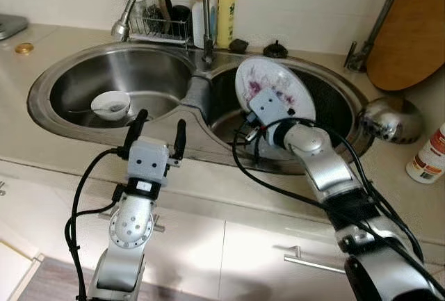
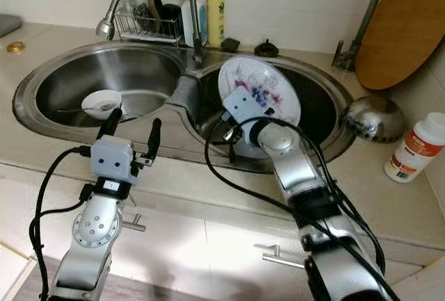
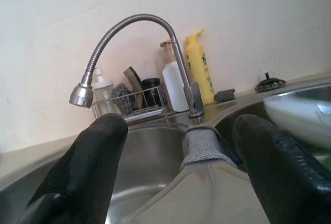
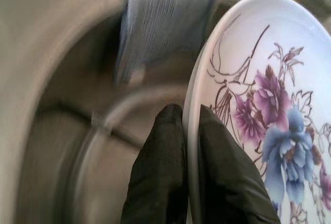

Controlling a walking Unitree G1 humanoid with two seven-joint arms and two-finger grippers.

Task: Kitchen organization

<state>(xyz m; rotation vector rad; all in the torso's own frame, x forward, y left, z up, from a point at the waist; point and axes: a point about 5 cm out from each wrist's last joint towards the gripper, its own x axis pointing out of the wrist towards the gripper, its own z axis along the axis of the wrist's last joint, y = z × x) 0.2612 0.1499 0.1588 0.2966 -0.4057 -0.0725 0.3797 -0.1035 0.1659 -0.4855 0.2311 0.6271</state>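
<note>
Two eyes: you see the right hand (image 1: 245, 121) pinching the flowery plate (image 1: 274, 96) by its rim, standing up over the right sink bowl (image 1: 334, 110).
Left hand (image 1: 160, 134): fingers spread wide, holding nothing, by the sink's front edge.
Small bowl (image 1: 111, 104): sits in the left sink bowl.
Left wrist: your fingers (image 3: 85, 172) frame the tap (image 3: 124, 43).
Right wrist: fingers (image 4: 160, 172) squeeze the rim, probably so the plate won't slip.

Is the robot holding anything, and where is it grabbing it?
The right end effector pinches the flowered plate by its rim, over the right sink basin. The left end effector is open, holding nothing.
</note>
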